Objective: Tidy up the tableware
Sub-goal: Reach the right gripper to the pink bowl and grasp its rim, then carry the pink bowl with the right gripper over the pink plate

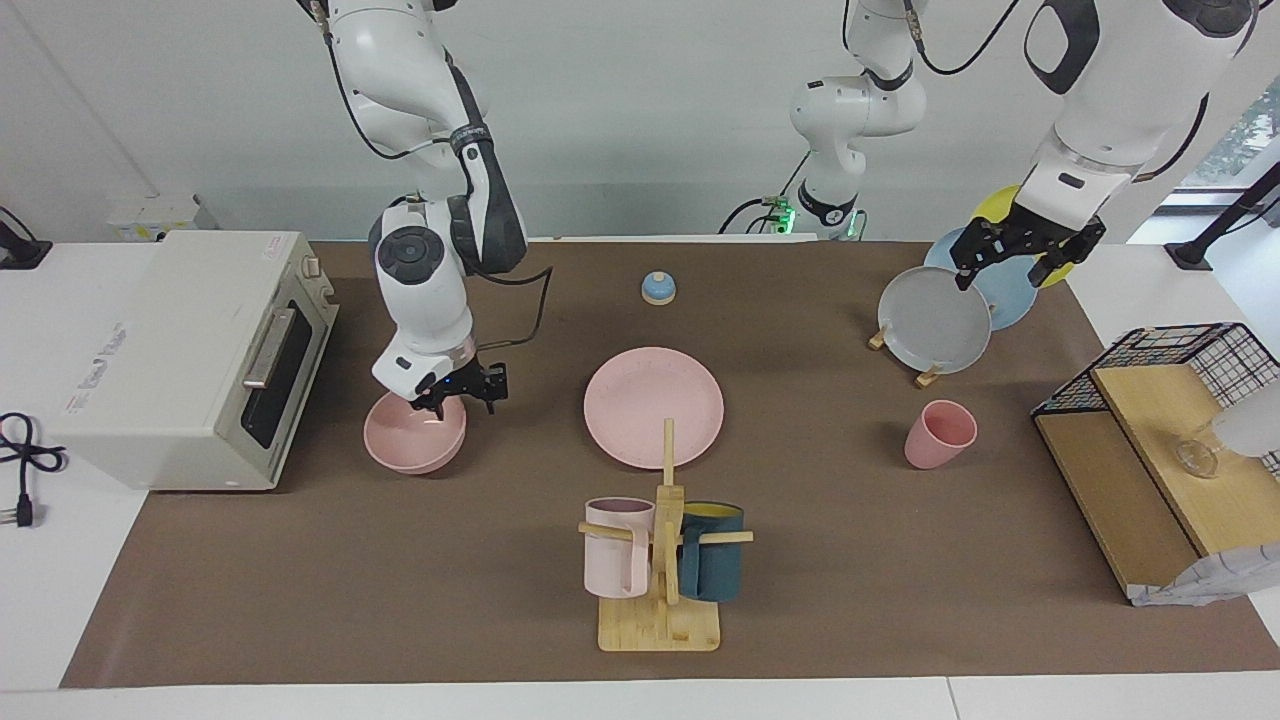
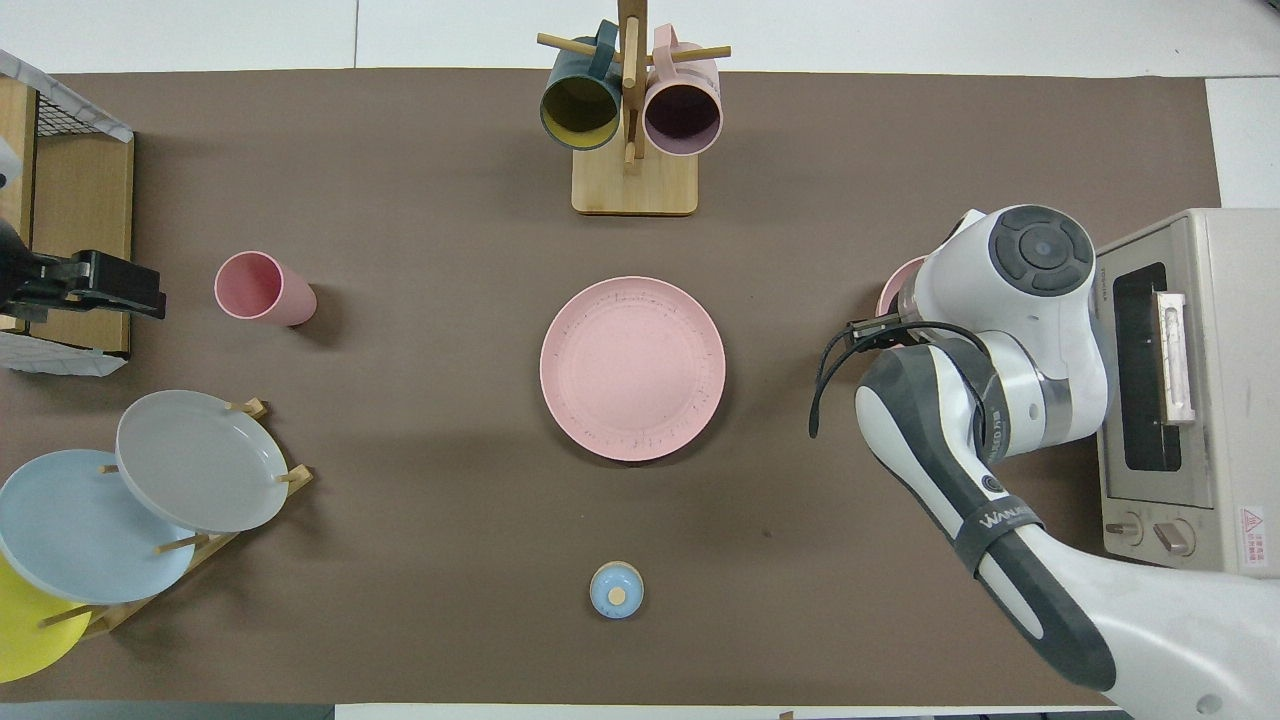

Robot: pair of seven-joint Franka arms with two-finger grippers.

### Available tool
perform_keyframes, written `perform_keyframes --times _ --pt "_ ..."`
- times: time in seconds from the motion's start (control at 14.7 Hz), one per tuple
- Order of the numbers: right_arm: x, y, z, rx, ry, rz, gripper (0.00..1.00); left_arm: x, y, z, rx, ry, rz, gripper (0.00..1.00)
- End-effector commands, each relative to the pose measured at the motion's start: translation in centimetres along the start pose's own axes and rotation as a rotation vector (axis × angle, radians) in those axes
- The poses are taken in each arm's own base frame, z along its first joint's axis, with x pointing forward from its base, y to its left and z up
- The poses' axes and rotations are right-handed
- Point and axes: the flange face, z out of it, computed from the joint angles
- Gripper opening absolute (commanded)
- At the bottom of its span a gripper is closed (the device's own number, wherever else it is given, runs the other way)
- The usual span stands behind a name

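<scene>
Grabbing the bowl (image 1: 413, 433), centre-left of the facing frame beside the toaster oven (image 1: 190, 355): right gripper (image 1: 462, 392) straddles its rim, whether pinching I cannot tell. Next: lift, carry to plate (image 1: 653, 407) at mid-frame; cup (image 1: 938, 433) centre-right. Left gripper (image 1: 1030, 250) waits upper right, fingers spread. Arm (image 2: 1000, 520) reads "WANA…"; oven lettering unreadable.

1. A pink plate (image 2: 632, 368) lay flat at the centre of the brown mat (image 2: 420, 560).
2. A pink cup (image 2: 262, 288) stood toward the left arm's end of the bench.
3. The right arm (image 2: 985, 400) covered most of a pink bowl (image 2: 893, 285), beside the toaster oven (image 2: 1185, 385).
4. A mug rack (image 2: 632, 150) with a teal mug (image 2: 580, 100) and a pale pink mug (image 2: 684, 108) stood at the bench edge farthest from the robots.
5. Grey (image 2: 198, 460), blue (image 2: 80, 528) and yellow (image 2: 30, 630) plates leaned in a rack at the corner nearest the left arm.
</scene>
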Motion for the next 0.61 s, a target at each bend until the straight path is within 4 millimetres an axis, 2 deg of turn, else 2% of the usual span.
perform_keyframes --times 0.0,0.07,0.2,0.41,0.54 --pt "-0.3 0.4 0.8 0.011 0.002 -0.018 0.22 -0.5 -0.1 -0.3 -0.009 -0.007 -0.011 1.00" --pt "-0.2 0.3 0.7 0.009 -0.006 -0.021 0.01 -0.5 -0.1 -0.3 -0.009 -0.007 -0.011 1.00" --pt "0.1 -0.3 0.2 0.006 -0.017 -0.031 0.00 -0.5 -0.1 -0.3 -0.009 -0.007 -0.009 1.00" --pt "1.1 -1.3 -2.3 -0.002 -0.038 -0.053 0.00 -0.5 -0.1 -0.3 -0.009 -0.007 -0.011 1.00" --pt "2.8 -5.1 -5.7 -0.013 -0.071 -0.077 0.00 -0.5 -0.1 -0.3 -0.009 -0.007 -0.009 1.00"
